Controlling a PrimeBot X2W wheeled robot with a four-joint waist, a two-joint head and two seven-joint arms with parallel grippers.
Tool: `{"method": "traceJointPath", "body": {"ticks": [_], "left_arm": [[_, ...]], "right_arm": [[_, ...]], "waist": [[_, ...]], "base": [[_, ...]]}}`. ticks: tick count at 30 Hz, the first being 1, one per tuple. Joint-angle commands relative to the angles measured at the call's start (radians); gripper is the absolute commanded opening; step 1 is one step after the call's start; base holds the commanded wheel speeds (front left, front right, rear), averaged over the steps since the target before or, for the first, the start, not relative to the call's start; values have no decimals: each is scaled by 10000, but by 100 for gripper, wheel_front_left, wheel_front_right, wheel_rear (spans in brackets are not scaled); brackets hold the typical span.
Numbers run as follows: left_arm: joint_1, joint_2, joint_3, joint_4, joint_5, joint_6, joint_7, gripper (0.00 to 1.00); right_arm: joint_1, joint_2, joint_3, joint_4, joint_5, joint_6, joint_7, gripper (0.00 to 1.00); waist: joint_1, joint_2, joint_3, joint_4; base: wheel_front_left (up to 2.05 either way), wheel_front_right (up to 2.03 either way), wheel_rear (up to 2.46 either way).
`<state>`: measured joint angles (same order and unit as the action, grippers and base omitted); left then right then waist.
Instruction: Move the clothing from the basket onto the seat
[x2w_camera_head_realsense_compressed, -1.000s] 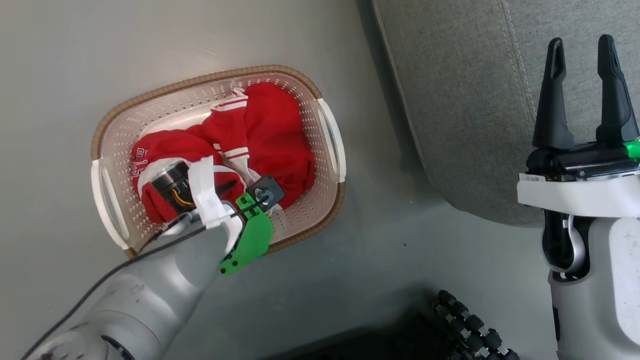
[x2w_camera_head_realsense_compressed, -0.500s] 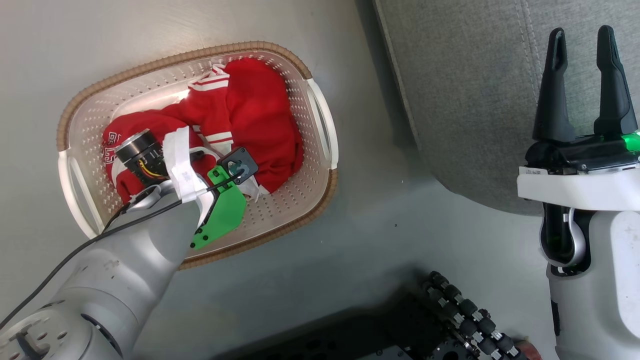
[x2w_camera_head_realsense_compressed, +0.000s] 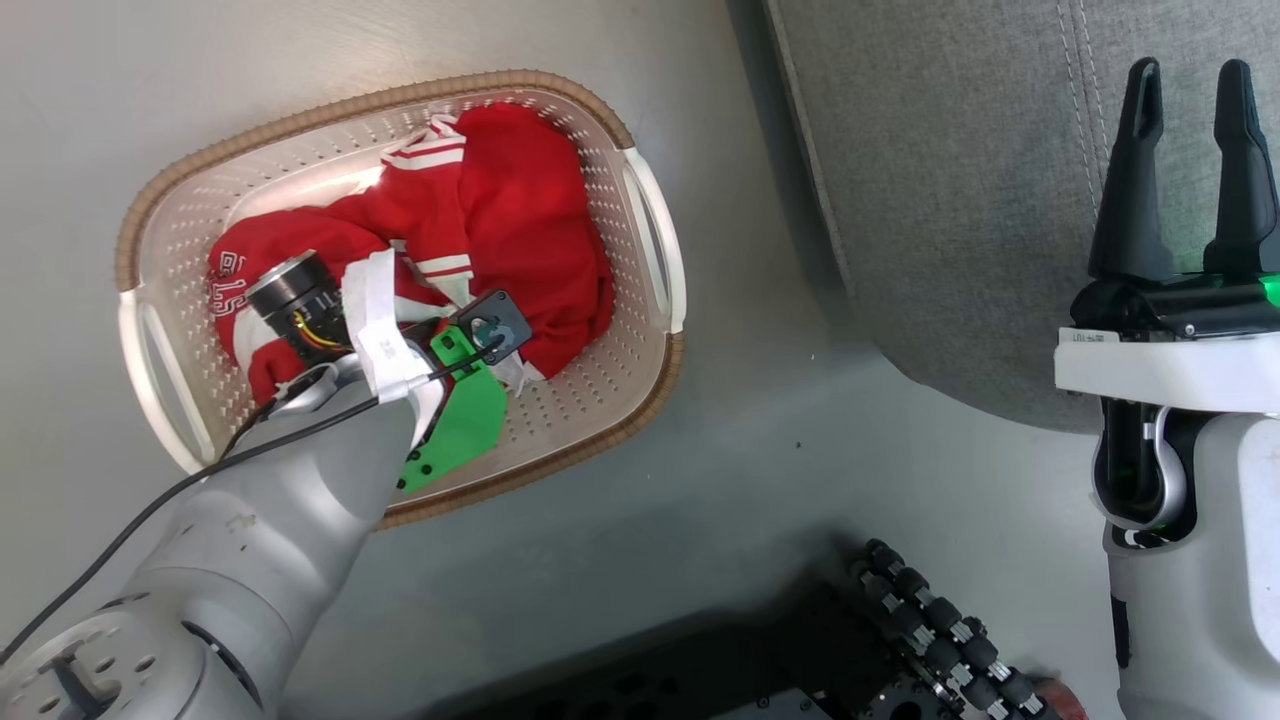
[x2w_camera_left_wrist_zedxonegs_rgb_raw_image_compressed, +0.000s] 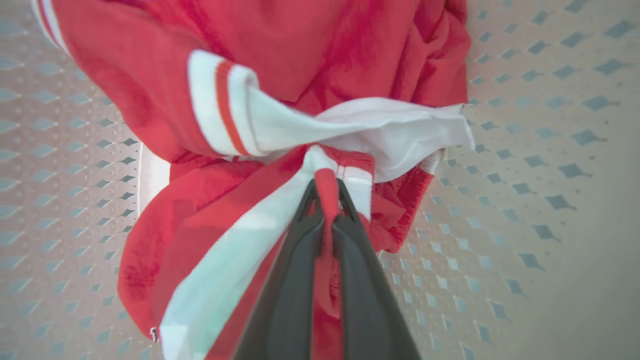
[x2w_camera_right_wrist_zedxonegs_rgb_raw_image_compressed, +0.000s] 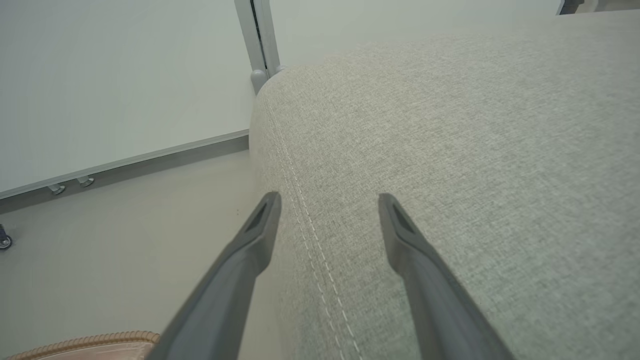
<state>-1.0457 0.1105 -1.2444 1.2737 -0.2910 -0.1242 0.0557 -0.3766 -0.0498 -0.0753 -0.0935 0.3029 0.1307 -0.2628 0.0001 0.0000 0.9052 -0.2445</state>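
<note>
White lettering is showing on the red clothing (x2w_camera_head_realsense_compressed: 500, 220) at the left end of the basket (x2w_camera_head_realsense_compressed: 330, 110); the characters resemble "15", but the fold is cutting them off and the full text is not legible. A white tape band (x2w_camera_head_realsense_compressed: 375, 330) on the left wrist and a small white label (x2w_camera_head_realsense_compressed: 1088, 338) on the right wrist are carrying print too small to read. The head view is presenting the whole layout: the clothing is lying bunched inside the basket, the basket is standing on the pale smooth floor (x2w_camera_head_realsense_compressed: 700, 480), and the seat (x2w_camera_head_realsense_compressed: 950, 200) is lying to the right, apart from the basket. The left wrist view is supplying the grip detail that the forearm is covering in the head view: the left gripper (x2w_camera_left_wrist_zedxonegs_rgb_raw_image_compressed: 326, 187) is clamping a narrow red fold of the clothing, its two dark fingers (x2w_camera_left_wrist_zedxonegs_rgb_raw_image_compressed: 295, 280) pressing together on the fabric beside a white band. The right wrist view is adding the stitched double seam and rounded edge of the seat, plus a pale wall panel (x2w_camera_right_wrist_zedxonegs_rgb_raw_image_compressed: 125, 75) behind it. The right gripper (x2w_camera_head_realsense_compressed: 1190, 70) is hovering over the seat with its fingers spread apart and holding nothing. The basket is cream perforated plastic with a brown woven-look rim and white side handles; the seat is light-grey woven upholstery; the clothing is soft fabric with white stripes.
</note>
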Motion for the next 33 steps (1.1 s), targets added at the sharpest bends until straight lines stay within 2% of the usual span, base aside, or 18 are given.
{"method": "traceJointPath", "body": {"ticks": [1,6,13,17,23,33], "left_arm": [[-14,-25,32,40,-76,-16,-171,0],[247,-270,147,-12,-280,392,-739,0],[1076,-507,1004,-391,-1273,1083,-2220,0],[1753,-540,1772,-768,-2133,1115,-2894,0],[2663,-574,2649,-1785,-3016,931,-3223,0],[4317,406,4216,-5221,-2490,1343,-3213,0]], "right_arm": [[-6,-14,-7,15,-96,1,-31,100],[195,-12,-442,375,394,1,-31,100],[541,-14,-336,503,-227,1,-31,100],[888,-17,-234,537,-512,1,-31,100],[1469,-20,-171,712,-793,1,-31,100],[2321,-19,725,964,-1315,1,-31,100]], "waist": [[-1,0,-168,139],[-1,0,-685,407],[-1,0,-1860,785],[-1,0,-2677,1027],[-1,0,-3958,1414],[-1,0,-5869,1510]], "base": [[0,0,0],[0,0,0],[0,0,0],[0,0,0],[0,0,0],[0,0,0]]}}
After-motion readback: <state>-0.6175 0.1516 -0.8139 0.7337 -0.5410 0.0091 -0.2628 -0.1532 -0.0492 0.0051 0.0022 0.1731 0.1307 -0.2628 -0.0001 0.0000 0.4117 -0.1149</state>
